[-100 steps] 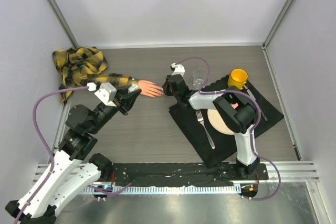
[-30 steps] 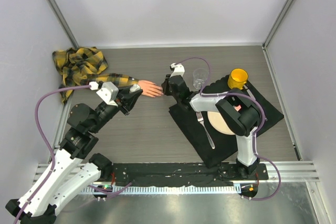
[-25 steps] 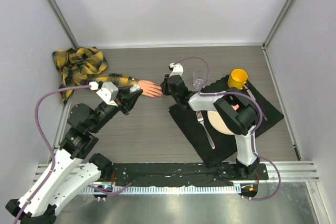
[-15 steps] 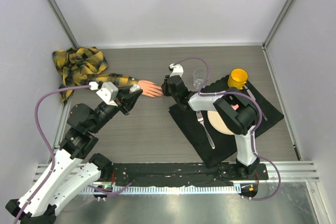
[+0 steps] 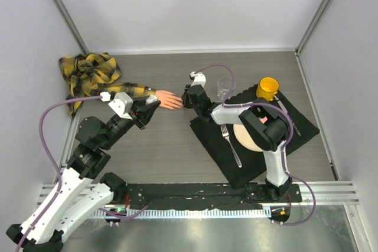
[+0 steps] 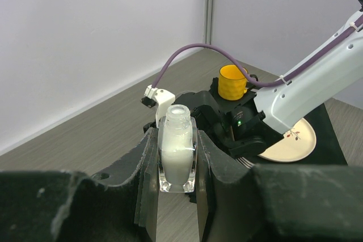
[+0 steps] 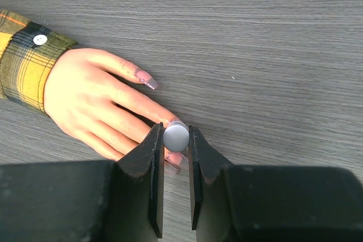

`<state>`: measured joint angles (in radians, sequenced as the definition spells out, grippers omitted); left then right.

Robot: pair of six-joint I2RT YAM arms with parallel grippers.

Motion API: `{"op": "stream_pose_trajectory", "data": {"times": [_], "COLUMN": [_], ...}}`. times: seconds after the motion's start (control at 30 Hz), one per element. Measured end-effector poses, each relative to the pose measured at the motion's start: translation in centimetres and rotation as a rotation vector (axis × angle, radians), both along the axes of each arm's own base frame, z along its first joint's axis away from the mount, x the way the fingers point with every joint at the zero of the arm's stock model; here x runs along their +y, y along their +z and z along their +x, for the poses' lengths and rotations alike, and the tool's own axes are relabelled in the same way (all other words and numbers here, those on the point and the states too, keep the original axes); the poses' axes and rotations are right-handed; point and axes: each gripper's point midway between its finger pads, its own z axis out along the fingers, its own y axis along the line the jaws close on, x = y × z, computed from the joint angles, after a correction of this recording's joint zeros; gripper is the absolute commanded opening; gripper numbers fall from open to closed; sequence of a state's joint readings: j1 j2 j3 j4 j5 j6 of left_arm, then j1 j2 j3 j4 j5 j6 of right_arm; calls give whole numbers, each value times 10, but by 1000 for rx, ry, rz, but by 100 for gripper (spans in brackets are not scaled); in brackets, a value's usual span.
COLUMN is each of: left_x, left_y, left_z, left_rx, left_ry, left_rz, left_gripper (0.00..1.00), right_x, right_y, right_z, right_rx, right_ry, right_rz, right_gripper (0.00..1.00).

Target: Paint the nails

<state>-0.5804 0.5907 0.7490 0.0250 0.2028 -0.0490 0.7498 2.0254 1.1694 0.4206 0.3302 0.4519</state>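
Observation:
The peach-pink fake hand (image 5: pixel 170 100) lies flat on the table, sticking out of a yellow-black plaid sleeve (image 5: pixel 127 91). In the right wrist view the hand (image 7: pixel 91 103) shows long pinkish nails (image 7: pixel 148 83). My right gripper (image 7: pixel 176 140) is shut on a round grey-white brush cap (image 7: pixel 176 136) right over a fingertip; the brush tip is hidden under the cap. It doesn't show in the top view (image 5: pixel 185 97) either. My left gripper (image 6: pixel 177 160) is shut on an uncapped clear bottle of white polish (image 6: pixel 177 157), held upright beside the wrist (image 5: pixel 155 103).
A clear glass (image 5: pixel 224 88) stands just right of my right gripper. A black mat (image 5: pixel 212 146) carries a yellow cup (image 5: pixel 268 88), a plate (image 5: pixel 243 138) and a fork (image 5: pixel 230 144). The rest of the plaid shirt (image 5: pixel 88 72) is bunched at the far left.
My right gripper has edged slightly left over the fingertips with the cap. My left arm shifted a little earlier and has held still for the last second.

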Motion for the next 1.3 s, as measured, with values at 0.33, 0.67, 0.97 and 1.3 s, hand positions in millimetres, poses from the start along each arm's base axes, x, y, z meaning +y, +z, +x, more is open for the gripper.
{"op": "stream_pose_trajectory", "data": {"times": [0.33,0.67,0.97,1.3], "left_x": [0,0,0,0], "left_y": [0,0,0,0], "left_z": [0,0,0,0], "left_rx": [0,0,0,0], "left_ry": [0,0,0,0], "left_rz": [0,0,0,0], "left_gripper": [0,0,0,0], "right_x": [-1,-3,-6,-8], "right_y": [-2,-3,-6,-6], "right_z": [0,0,0,2], "right_rx": [3,9,17,17], "right_ry": [-6,-15,-19,-25], "right_rz": [-6,-11,-20,-21], "right_gripper": [0,0,0,0]}}
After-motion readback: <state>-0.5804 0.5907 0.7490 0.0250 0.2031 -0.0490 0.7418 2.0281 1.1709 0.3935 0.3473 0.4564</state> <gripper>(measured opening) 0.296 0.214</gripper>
